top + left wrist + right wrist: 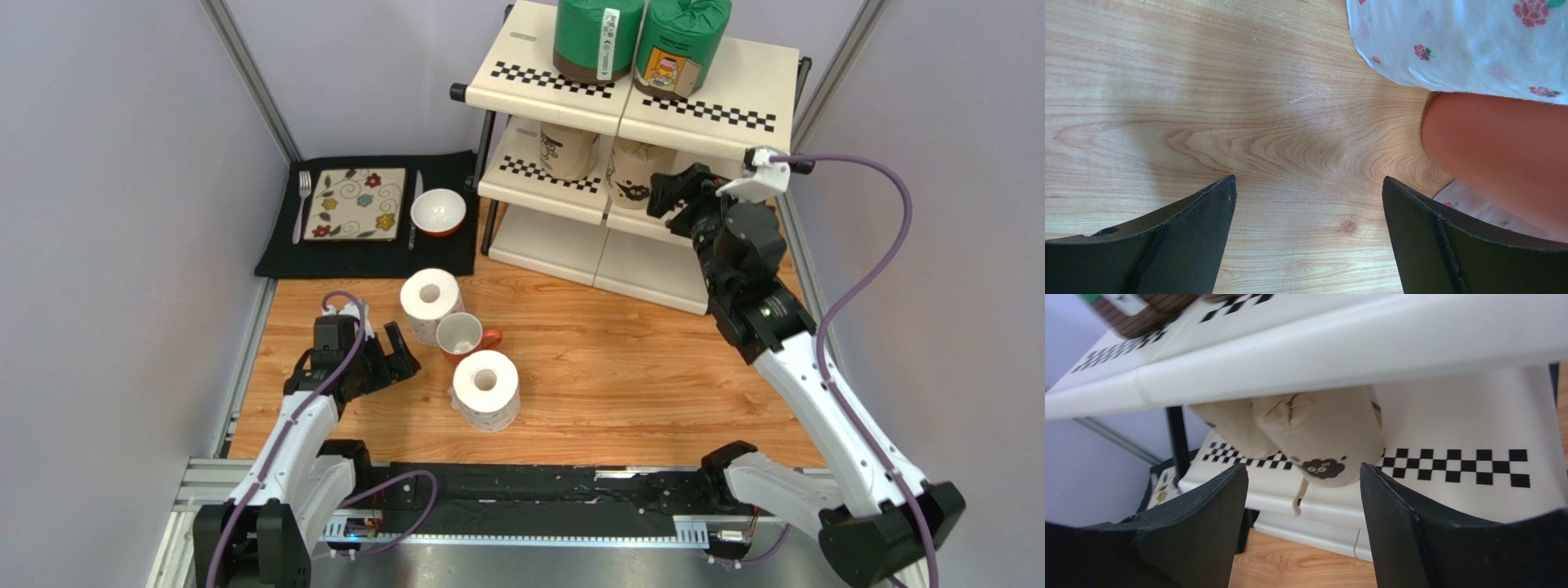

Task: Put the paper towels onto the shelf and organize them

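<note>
Standing apart, the right gripper's black jaws face a tan-wrapped cylindrical paper towel roll resting on the cream checkered three-tier shelf's middle tier. The left gripper, equally spread, hovers beside a red-patterned white paper roll on the wooden table.

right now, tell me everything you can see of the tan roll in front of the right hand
The tan roll is a short cylinder in brownish paper wrap, creased and gathered at one end, with a small dark cartoon print low on its side. It sits on the shelf's middle tier, over part of the checkered strip and under the top tier. A second tan roll sits close against it. The right hand is open in front, apparently not touching it.
</note>
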`<state>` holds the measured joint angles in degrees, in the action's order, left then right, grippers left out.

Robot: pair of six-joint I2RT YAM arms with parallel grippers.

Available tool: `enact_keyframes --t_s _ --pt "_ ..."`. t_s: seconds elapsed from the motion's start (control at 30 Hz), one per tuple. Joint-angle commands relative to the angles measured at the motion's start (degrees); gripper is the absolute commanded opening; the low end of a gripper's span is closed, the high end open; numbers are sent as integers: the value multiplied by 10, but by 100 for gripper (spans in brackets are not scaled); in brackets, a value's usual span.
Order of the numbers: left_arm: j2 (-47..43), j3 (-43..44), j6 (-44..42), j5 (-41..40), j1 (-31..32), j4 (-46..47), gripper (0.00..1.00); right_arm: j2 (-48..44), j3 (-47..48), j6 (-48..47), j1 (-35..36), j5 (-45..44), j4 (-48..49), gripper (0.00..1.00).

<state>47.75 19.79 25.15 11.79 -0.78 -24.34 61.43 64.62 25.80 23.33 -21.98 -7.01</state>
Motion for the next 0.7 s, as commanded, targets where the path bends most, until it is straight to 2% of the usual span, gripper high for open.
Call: enact_keyframes --t_s 0.0,0.1,0.2,0.33,0.47,0.67 --pt "1 -7 -7 10 1 8 97 -72 -51 -69 49 98 86 72" --pt "1 -4 -12 14 2 5 97 -74 -51 -97 96 82 37 72" --pt "-17 -3 -26 45 1 11 97 -95 -73 -82 112 44 2 72" --pt "-112 -8 -28 54 2 35 99 -154 -101 -43 111 -24 -64 72" --pt "-179 55 -19 27 2 29 99 -230 -114 -36 111 -94 -151 73" --pt "-165 155 0 2 1 28 99 -288 -130 -14 111 -141 -212 73"
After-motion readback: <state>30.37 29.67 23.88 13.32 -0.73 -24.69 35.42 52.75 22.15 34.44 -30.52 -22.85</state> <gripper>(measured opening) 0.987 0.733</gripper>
